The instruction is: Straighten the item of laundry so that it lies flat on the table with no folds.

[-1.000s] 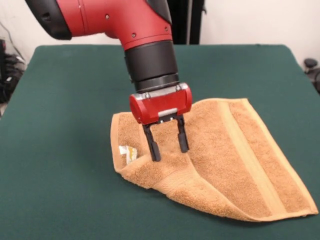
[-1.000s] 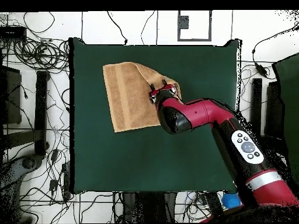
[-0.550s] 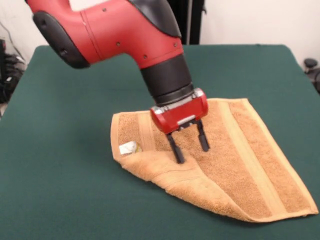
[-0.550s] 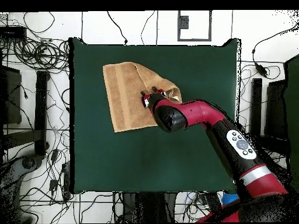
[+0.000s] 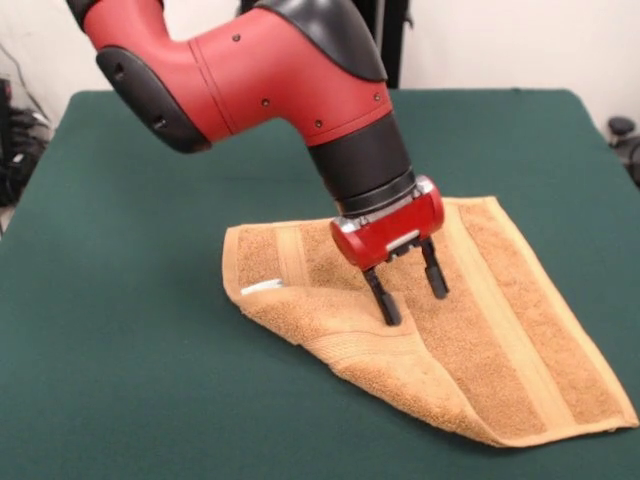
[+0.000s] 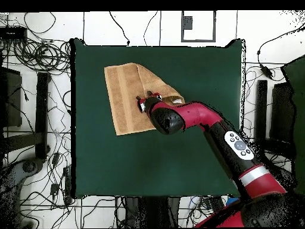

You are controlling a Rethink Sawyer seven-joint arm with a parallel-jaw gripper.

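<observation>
The orange-tan towel (image 5: 470, 330) lies on the green tabletop (image 5: 120, 300), its near-left part folded over itself, the small white tag (image 5: 262, 287) peeking out. The hand (image 5: 412, 297) stands tilted on the towel, fingers spread apart, gripping nothing.

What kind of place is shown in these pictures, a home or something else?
Most likely a robotics lab, not a home. A red robot arm works over a table covered in plain green cloth, with an orange-tan towel on it, and the floor around it is strewn with tangled cables.
</observation>
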